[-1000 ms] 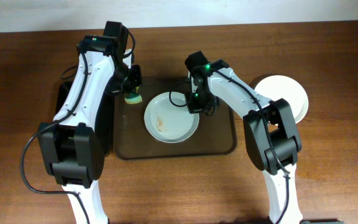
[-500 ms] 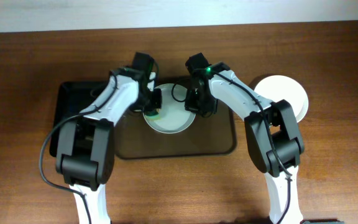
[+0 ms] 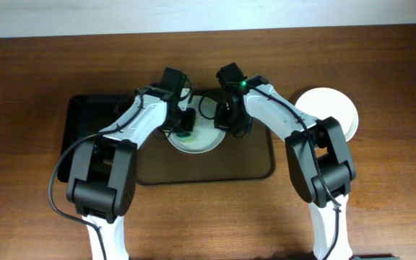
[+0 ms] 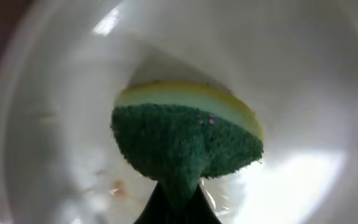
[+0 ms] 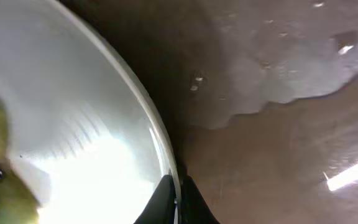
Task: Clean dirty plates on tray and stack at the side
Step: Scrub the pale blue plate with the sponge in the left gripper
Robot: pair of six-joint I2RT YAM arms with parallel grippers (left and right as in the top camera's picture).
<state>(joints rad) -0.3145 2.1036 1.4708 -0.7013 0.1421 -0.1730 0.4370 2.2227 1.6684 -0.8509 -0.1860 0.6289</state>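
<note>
- The black tray (image 3: 78, 126) sits at the left of the overhead frame, partly under my left arm. I see nothing for me to do there.
- The left gripper (image 3: 185, 128) is clamped tight on a sponge (image 4: 185, 146). Its green scouring side faces the wrist camera, and its yellow side appears to be pressed onto the dirty plate (image 3: 202, 141).
- That plate lies in the upper left part of the brown tray (image 3: 255, 162), at the centre of the overhead frame. In the left wrist view a small orange-brown speck (image 4: 118, 185) shows on the white, lower left of the sponge.
- The right gripper (image 3: 231, 124) has its fingers pinched on the plate's right rim, which I take to be steadying it.
- At the upper right, off the tray, a second plate (image 3: 334, 108) lies on the wooden table (image 3: 396, 180). I cannot tell whether more than one is stacked there.
- I judge the scrubbing step is in hand. Next I should sweep the sponge over the speck with light pressure while the right grip holds firm so the plate does not skid. Then I should lift the sponge clear before the plate goes to the right side.
</note>
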